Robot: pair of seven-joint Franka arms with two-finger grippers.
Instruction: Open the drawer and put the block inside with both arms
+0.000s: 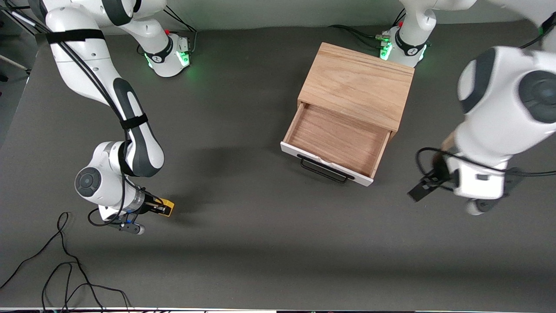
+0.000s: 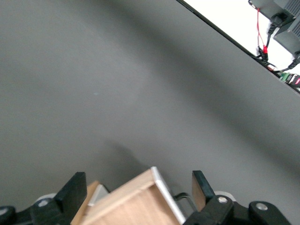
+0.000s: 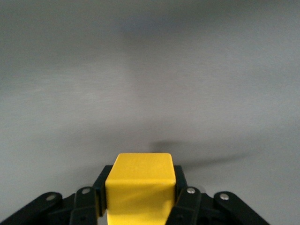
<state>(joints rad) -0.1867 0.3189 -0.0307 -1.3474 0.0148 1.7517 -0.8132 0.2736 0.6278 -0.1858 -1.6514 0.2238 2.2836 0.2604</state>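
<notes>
The drawer (image 1: 336,140) stands pulled out of the light oak box (image 1: 357,82), its white front panel and black wire handle (image 1: 323,172) facing the front camera. It is empty inside. My right gripper (image 1: 164,208) is low over the mat toward the right arm's end, shut on the yellow block (image 1: 168,207). In the right wrist view the block (image 3: 140,180) sits tight between the fingers (image 3: 100,185). My left gripper (image 1: 419,191) hangs open over the mat beside the drawer's front corner. The left wrist view shows the gripper (image 2: 137,187) spread wide, with a drawer corner (image 2: 133,204) below it.
Loose black cables (image 1: 65,269) lie on the mat near the front camera at the right arm's end. Both arm bases (image 1: 169,54) (image 1: 402,45) stand along the back edge. The table's edge (image 2: 225,37) shows in the left wrist view.
</notes>
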